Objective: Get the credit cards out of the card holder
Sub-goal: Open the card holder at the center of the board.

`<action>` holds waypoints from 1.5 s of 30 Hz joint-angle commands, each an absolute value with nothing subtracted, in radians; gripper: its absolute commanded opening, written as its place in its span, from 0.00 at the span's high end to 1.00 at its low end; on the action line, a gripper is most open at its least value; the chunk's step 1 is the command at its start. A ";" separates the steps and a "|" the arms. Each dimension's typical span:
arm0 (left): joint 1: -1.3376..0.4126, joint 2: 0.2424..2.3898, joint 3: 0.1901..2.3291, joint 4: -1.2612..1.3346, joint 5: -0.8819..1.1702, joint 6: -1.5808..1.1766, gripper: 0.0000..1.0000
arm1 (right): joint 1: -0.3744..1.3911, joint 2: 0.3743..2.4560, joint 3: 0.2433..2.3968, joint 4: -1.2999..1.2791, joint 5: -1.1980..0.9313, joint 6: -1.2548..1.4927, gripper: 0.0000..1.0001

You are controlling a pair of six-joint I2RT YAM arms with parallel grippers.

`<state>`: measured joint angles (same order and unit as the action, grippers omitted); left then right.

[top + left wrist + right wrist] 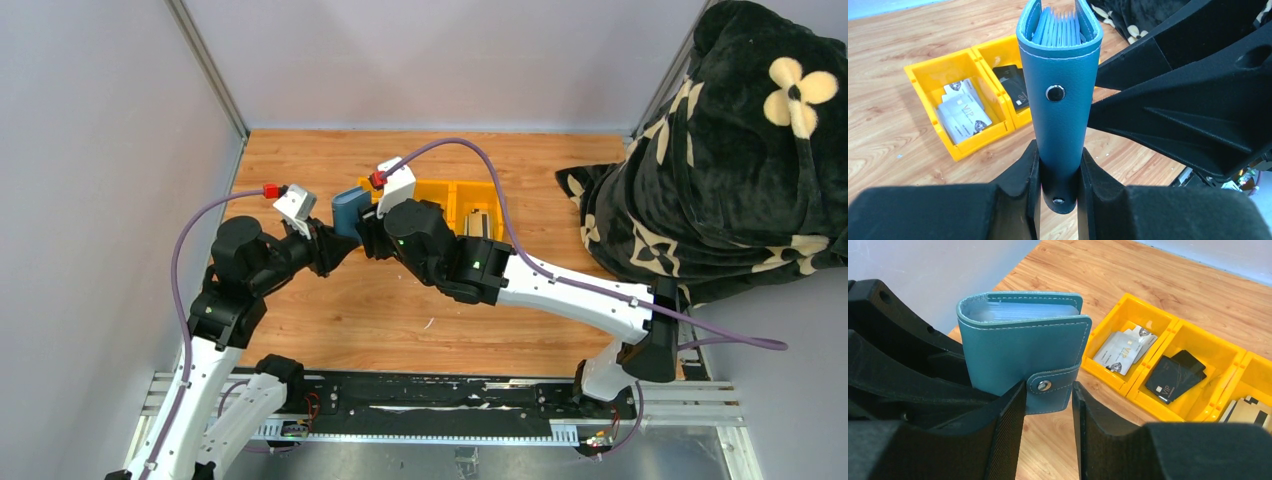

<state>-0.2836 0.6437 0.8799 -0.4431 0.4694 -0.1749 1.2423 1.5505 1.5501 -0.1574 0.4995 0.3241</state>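
Note:
The blue-grey card holder (348, 212) is held upright above the table, folded shut, its snap strap (1053, 386) buttoned. My left gripper (1059, 162) is shut on the holder's lower end (1060, 100). Pale blue sleeves (1058, 25) show at its top edge; any cards in them are hidden. My right gripper (1049, 390) is open, its fingers on either side of the strap tab, the right finger clear of it. White credit cards (1123, 347) lie in one compartment of the yellow tray (1128, 385), and they also show in the left wrist view (962, 111).
The yellow three-compartment tray (478, 196) sits on the wooden table behind the arms. A black card (1175, 376) lies in its middle compartment and pale cards (1245, 410) in the third. A black flowered blanket (740, 150) fills the right side. Grey walls stand left and behind.

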 commanded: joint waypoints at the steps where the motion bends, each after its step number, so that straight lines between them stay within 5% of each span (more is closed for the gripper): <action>1: -0.288 0.627 0.879 -0.376 0.494 -0.189 1.00 | 1.255 1.572 1.610 -0.185 0.573 0.301 0.59; 12: -0.288 0.621 0.886 -0.375 0.488 -0.202 1.00 | 1.254 1.593 1.632 -0.235 0.703 0.276 0.99; 31: -0.288 0.608 0.915 -0.358 0.572 -0.221 1.00 | 1.181 1.397 1.411 -0.205 0.643 0.357 1.00; 33: -0.288 0.607 0.920 -0.346 0.623 -0.217 1.00 | 1.139 1.338 1.360 -0.158 0.500 0.353 0.90; 36: -0.288 0.613 0.934 -0.333 0.730 -0.217 1.00 | 1.040 1.249 1.256 -0.067 0.157 0.361 0.58; 38: -0.288 0.620 0.943 -0.328 0.808 -0.224 1.00 | 0.969 1.209 1.226 -0.024 -0.102 0.366 0.46; 45: -0.288 0.649 0.973 -0.389 0.977 -0.184 1.00 | 0.825 1.175 1.277 -0.075 -0.664 0.327 0.25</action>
